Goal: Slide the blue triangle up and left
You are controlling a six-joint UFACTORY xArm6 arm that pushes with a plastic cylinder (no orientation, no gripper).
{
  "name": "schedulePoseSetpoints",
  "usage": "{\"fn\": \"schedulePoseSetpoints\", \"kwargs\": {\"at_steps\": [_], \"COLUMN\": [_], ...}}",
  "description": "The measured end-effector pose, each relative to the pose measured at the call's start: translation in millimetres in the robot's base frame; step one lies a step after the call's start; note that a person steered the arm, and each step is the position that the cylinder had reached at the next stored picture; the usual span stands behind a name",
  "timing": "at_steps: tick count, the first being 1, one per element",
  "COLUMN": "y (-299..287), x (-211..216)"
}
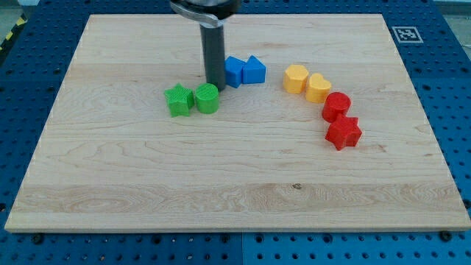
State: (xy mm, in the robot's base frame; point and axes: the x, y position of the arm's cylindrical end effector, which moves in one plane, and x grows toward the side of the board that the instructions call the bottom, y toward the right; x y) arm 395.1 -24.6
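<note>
The blue triangle (254,70) lies on the wooden board (147,169) just above centre, touching a blue cube (234,71) on its left. My tip (215,86) stands just left of the blue cube and just above the green round block (207,98). It is about two block widths left of the blue triangle, with the blue cube between them. A green star block (179,100) sits beside the green round block on its left.
To the view's right, a curved row runs downward: a yellow hexagonal block (296,78), a yellow heart-like block (318,87), a red round block (336,106) and a red star block (344,133). A fiducial tag (404,34) marks the board's top right corner.
</note>
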Motion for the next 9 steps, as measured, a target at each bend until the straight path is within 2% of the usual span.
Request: {"fn": "schedulePoseSetpoints", "kwargs": {"at_steps": [2, 4, 5, 6, 8, 9], "y": [68.1, 68.3, 68.2, 61.3, 55.3, 37.1], "x": [9.0, -35.9, -71.9, -83.1, -84.6, -58.0]}}
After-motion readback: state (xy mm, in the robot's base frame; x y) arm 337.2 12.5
